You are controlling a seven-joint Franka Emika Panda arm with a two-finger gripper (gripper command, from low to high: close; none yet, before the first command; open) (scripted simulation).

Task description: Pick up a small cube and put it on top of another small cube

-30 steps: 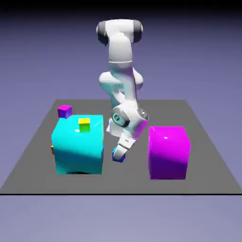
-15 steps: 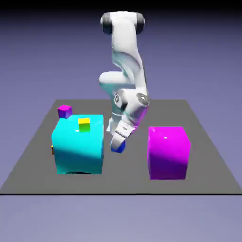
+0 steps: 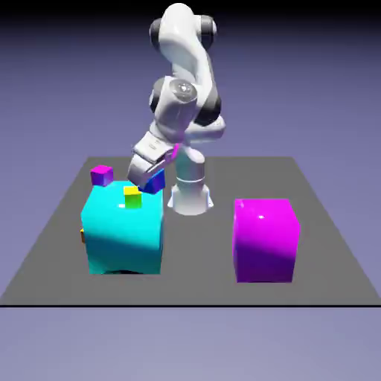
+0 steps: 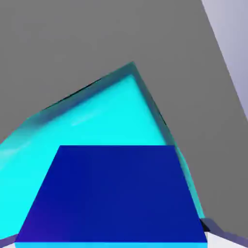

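Note:
My gripper [image 3: 146, 178] is shut on the small blue cube [image 3: 154, 181] and holds it in the air just above the big cyan block's [image 3: 124, 228] far right top edge. In the hand view the blue cube [image 4: 116, 193] fills the lower half, with the cyan block [image 4: 97, 116] behind it. The other small cube [image 3: 132, 196], yellow on top and green on its side, sits on the cyan block's top, a little to the exterior view's left of and nearer than the held cube. It is out of the hand view.
A tiny purple cube [image 3: 102, 175] lies on the grey table [image 3: 327, 253] behind the cyan block's left corner. A big magenta block [image 3: 266, 238] stands at the exterior view's right. A small orange thing [image 3: 82, 236] peeks out at the cyan block's left side.
The arm has lifted the blue cube off the table between the two big blocks and swung it up and to the exterior view's left, over the cyan block. The jaws finished closing.

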